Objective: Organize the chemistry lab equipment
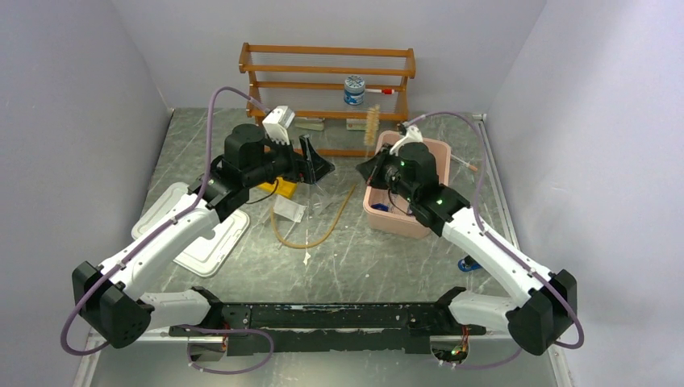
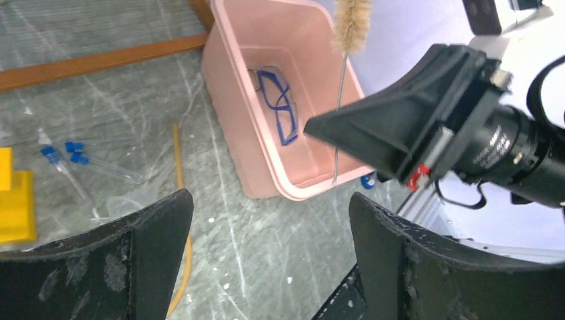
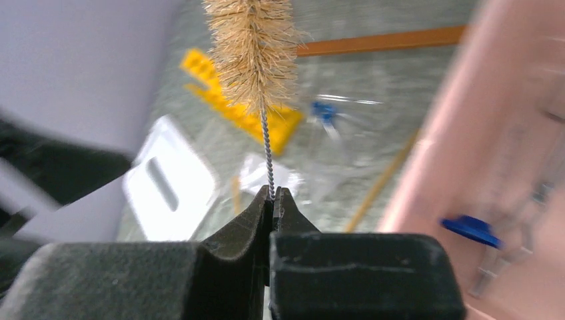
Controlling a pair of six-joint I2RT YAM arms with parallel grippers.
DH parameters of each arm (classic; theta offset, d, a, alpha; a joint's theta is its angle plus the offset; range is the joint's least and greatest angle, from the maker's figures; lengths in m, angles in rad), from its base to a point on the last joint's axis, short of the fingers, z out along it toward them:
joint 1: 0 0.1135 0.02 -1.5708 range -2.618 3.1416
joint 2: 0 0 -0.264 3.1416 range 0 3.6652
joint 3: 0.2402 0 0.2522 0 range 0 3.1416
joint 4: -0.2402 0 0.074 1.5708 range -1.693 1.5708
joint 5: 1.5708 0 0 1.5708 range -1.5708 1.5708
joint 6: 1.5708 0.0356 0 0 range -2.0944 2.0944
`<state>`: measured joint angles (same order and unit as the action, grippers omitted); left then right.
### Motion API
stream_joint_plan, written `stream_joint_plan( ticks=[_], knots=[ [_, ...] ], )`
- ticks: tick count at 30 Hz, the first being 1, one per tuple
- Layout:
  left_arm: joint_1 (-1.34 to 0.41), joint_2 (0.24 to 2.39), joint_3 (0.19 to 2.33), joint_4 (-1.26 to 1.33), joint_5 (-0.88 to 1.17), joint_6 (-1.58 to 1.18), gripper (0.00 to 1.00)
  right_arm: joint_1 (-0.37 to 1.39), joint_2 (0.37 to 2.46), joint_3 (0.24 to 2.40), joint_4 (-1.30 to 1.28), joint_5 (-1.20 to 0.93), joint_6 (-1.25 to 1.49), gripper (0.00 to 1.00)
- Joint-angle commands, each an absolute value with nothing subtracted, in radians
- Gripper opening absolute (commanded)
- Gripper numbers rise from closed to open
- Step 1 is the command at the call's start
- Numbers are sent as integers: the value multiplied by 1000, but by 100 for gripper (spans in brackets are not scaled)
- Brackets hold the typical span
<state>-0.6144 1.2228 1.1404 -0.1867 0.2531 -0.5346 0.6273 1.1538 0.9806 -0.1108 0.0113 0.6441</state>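
Our right gripper (image 3: 272, 200) was shut tight on a long brush with tan bristles and a thin twisted wire stem (image 3: 254, 53). The jaws pinched the wire low down. The fuzzy end stuck straight up out of the tips. So the brush's long line ran away from the gripper, standing up and not lying flat.

From above, the brush stood just beside the far left corner of the pink plastic tub (image 1: 395, 224). We could not tell if it hung over the rim or just outside it. We think the next move turned on that: the brush had to be over the tub before the jaws let go. A pair of blue glasses (image 2: 280, 110) lay inside the tub.

Our left gripper (image 2: 270, 220) had its jaws wide apart and held nothing. It hung close to the yellow plastic rack with holes (image 2: 14, 200). Small clear tubes with blue caps (image 2: 73, 157) and a tan rubber hose (image 2: 178, 160) lay on the grey table (image 1: 363, 266), nearer the left arm than the right.
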Motion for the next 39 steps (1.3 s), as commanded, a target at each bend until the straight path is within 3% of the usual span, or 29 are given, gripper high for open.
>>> stream_joint_plan(
  ticks=[1, 5, 25, 29, 35, 39],
  knots=[
    [-617, 1223, 1173, -238, 188, -445, 92, 550, 1183, 1022, -339, 248, 700, 0],
    [-617, 1240, 1160, -241, 151, -418, 97, 469, 1230, 1007, -387, 211, 725, 0],
    [-617, 1385, 1073, -276, 55, -426, 97, 425, 1544, 942, -274, 104, 617, 3],
    [-617, 1387, 1016, -257, 71, -438, 95, 425, 1562, 921, -241, 95, 632, 10],
    [-617, 1379, 972, -262, 71, -413, 93, 425, 1541, 961, -291, 127, 646, 37],
    [-617, 1364, 963, -349, -17, -433, 89, 425, 1481, 1010, -383, 180, 654, 42]
  ],
)
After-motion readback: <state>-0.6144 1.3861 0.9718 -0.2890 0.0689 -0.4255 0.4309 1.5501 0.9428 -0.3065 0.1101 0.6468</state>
